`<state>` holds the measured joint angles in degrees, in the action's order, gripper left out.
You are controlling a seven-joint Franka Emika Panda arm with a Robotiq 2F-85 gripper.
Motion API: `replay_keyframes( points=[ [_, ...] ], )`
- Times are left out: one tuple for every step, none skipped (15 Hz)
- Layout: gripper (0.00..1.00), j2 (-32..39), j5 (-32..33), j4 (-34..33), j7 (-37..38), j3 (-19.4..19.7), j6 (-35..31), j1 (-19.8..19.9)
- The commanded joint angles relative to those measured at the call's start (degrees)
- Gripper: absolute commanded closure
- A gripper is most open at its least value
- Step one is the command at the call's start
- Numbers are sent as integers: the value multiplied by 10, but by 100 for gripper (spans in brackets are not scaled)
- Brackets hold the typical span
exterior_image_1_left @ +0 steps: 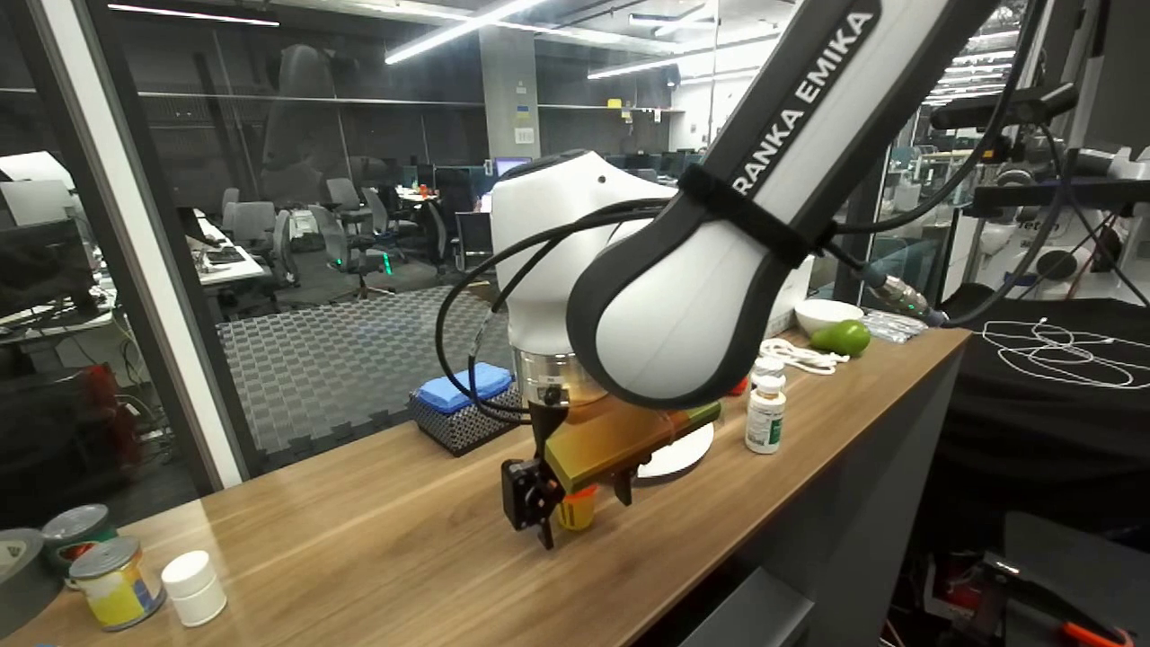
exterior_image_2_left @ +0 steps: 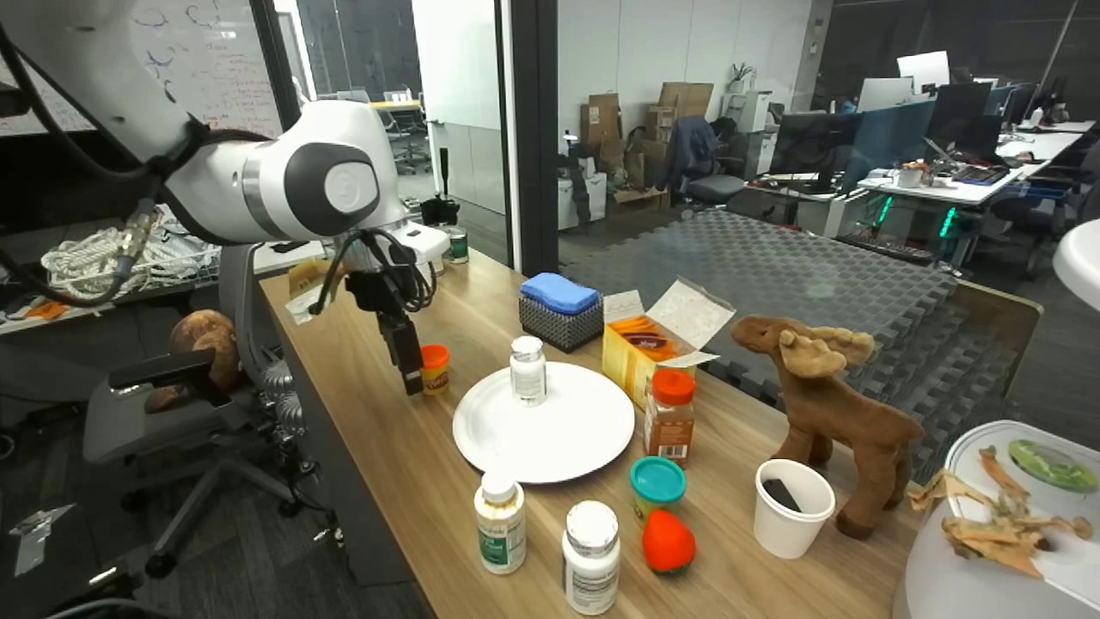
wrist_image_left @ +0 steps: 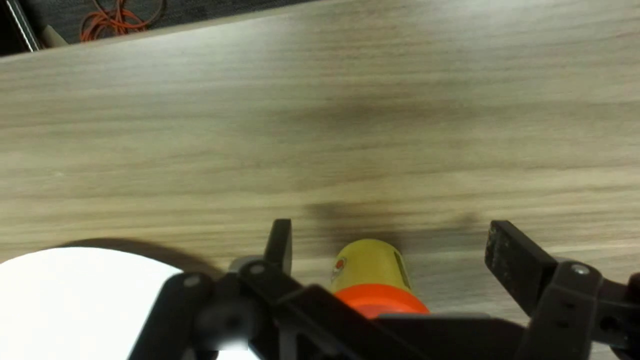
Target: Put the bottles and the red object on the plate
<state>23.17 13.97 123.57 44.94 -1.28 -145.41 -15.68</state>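
Fingers (wrist_image_left: 521, 270) apart nr tub (wrist_image_left: 372, 275) — btl (exterior_image_2_left: 528, 374) on plate (exterior_image_2_left: 563, 437).

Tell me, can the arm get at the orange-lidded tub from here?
Probably yes. In the wrist view the pincer is open, and the orange-lidded tub shows between its spread fingers with no other object between them. The plate lies apart to one side. Exact depth alignment is hard to judge.

The wood-grain worktop (wrist_image_left: 320, 135) before me is showing a soft sheen, the plate (exterior_image_2_left: 554, 440) is looking smooth, the bottles (exterior_image_2_left: 591, 563) plastic, the toy moose (exterior_image_2_left: 829, 421) plush and matt.
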Motion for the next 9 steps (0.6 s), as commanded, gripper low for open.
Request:
replay_keyframes(
  points=[
    [0,17,2,-36,21,20,10,-18],
    [0,18,1,-40,22,23,10,-18],
    [0,16,-4,-42,20,23,10,-16],
    [0,14,-6,-44,18,24,11,-15],
    [0,11,-8,-46,15,23,14,-13],
    [0,9,-11,-49,12,23,22,-11],
    [0,9,-14,-52,10,23,27,-9],
    [0,10,-17,-54,6,22,33,-5],
    [0,11,-20,-55,5,21,39,-4]
  ],
)
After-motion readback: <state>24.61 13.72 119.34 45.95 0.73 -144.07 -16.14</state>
